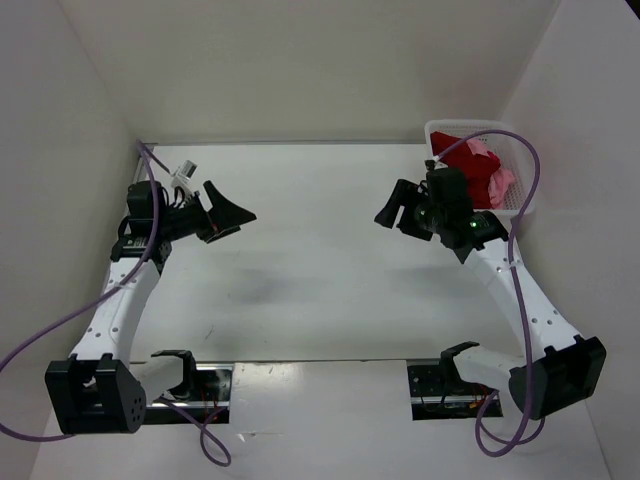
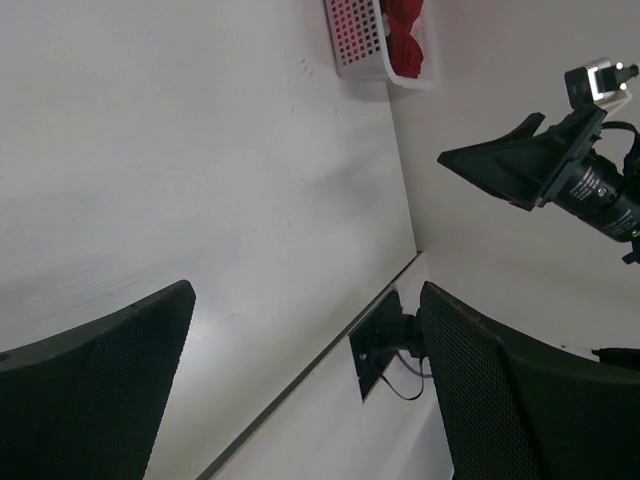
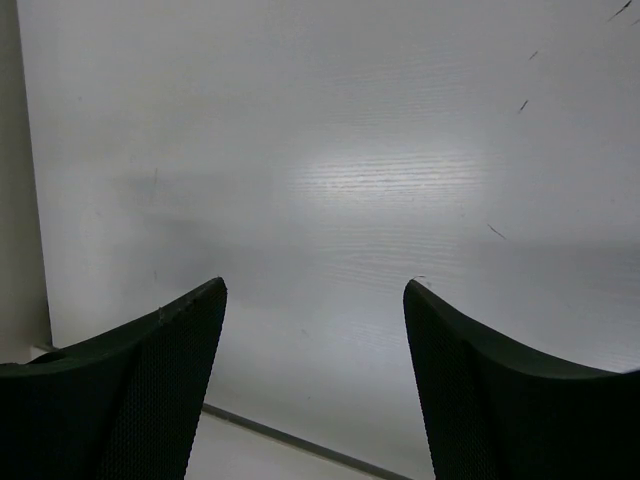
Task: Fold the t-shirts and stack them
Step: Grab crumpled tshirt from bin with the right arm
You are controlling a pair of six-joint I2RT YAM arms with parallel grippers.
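White plastic mesh basket (image 1: 470, 123), far right: dark red cloth t-shirt (image 1: 460, 158), light pink cloth t-shirt (image 1: 503, 181), perhaps crimson too.

white arms (image 1: 120, 310) with black joint blocks, purple cables (image 1: 538, 165), black fingers (image 3: 120, 400) finely dimpled inside.

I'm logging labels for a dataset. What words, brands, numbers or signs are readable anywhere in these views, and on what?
None can be read.
No print shows on the t-shirts, the white mesh basket or the table; the small white print on the arms' black wrists is too small to read.
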